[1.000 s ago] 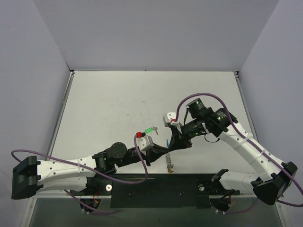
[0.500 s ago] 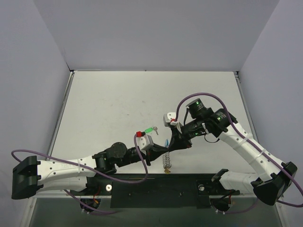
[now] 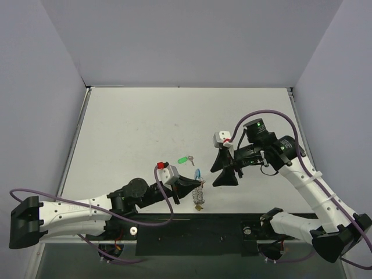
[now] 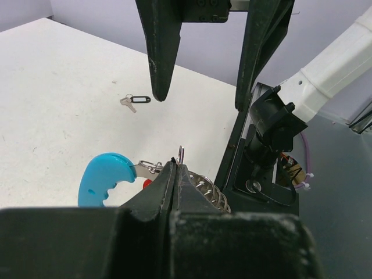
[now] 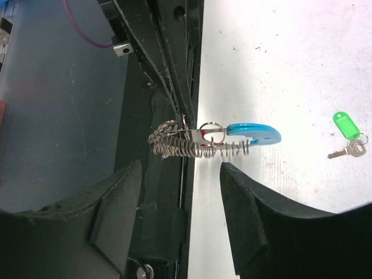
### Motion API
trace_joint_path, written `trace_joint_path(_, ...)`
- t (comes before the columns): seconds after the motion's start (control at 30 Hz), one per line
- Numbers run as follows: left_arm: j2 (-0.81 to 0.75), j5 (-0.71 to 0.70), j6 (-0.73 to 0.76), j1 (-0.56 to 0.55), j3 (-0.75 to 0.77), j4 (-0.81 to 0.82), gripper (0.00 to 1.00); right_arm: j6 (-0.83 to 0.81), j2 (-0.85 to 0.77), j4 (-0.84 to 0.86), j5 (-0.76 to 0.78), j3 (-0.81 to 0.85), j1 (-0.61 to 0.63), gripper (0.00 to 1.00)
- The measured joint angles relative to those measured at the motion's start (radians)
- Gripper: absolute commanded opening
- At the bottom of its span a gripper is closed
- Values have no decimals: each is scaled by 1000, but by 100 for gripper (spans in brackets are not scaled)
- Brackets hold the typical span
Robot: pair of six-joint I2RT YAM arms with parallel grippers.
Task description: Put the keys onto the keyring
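The left claw point(image 3: 189, 185) is pinching the coiled keyring point(image 3: 199, 195) at the bench's point(image 3: 133, 122) near edge. The right claw point(image 3: 224, 168) is hovering beside it, spread wide and holding nothing. The green-tagged key point(image 3: 186, 158) and the black-tagged key point(image 4: 136, 100) are lying loose on the bench.

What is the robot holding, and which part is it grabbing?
The left tool pinches the keyring by its coiled wire, beside the blue tag. The right tool is open and holds nothing.
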Motion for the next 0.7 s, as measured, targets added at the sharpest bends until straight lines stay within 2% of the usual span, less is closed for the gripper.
trace_joint_path(0.23, -7, -4, -16, 0, -5, 31, 0, -74, 12, -11, -16, -23, 12, 48)
trace_joint_path(0.33, 0, -4, -18, 0, -5, 41, 0, -91, 34, -11, 6, -23, 41, 43)
trace_joint_path(0.5, 26, -4, -21, 0, -5, 47, 0, -102, 64, -13, 31, -23, 91, 36)
trace_joint_path(0.7, 35, -6, -25, 0, -5, 51, 0, -109, 68, -14, 38, -21, 96, 33)
